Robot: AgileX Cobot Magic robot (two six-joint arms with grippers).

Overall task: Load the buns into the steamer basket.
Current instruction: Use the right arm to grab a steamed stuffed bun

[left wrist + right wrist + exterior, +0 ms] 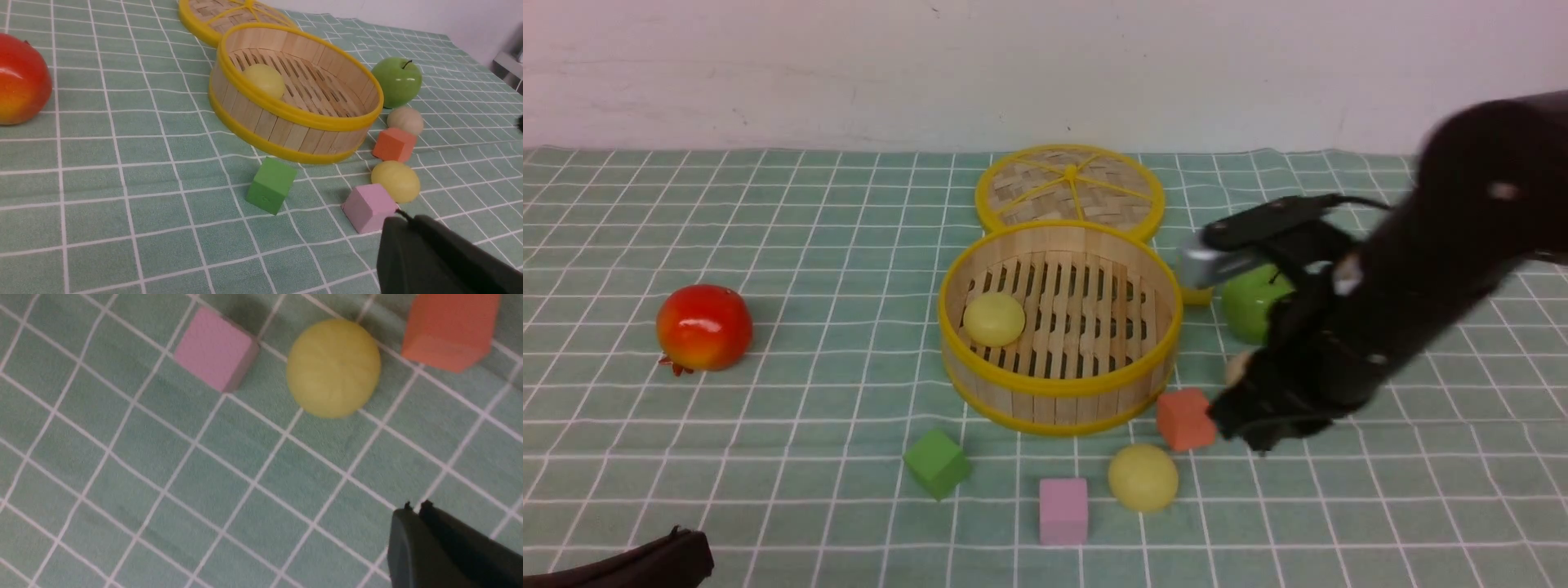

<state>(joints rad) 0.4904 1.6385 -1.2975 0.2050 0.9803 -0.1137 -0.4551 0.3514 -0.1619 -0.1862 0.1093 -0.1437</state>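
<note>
The steamer basket [1058, 400] stands mid-table with one pale yellow bun [994, 318] on its slatted floor. A second yellow bun [1143, 478] lies on the cloth in front of it, beside the pink cube. An off-white bun [1236, 367] sits right of the basket, mostly hidden by my right arm; the left wrist view shows it whole [405, 120]. My right gripper [1260, 439] hangs low right of the orange cube, shut and empty [414, 507], short of the yellow bun [334, 367]. My left gripper [404, 220] is shut, empty, at the near left [682, 554].
The woven lid [1070, 188] lies flat behind the basket. A green apple [1254, 302] sits to its right and a red fruit [704, 327] far left. Green [937, 463], pink [1063, 510] and orange [1184, 418] cubes lie in front of the basket.
</note>
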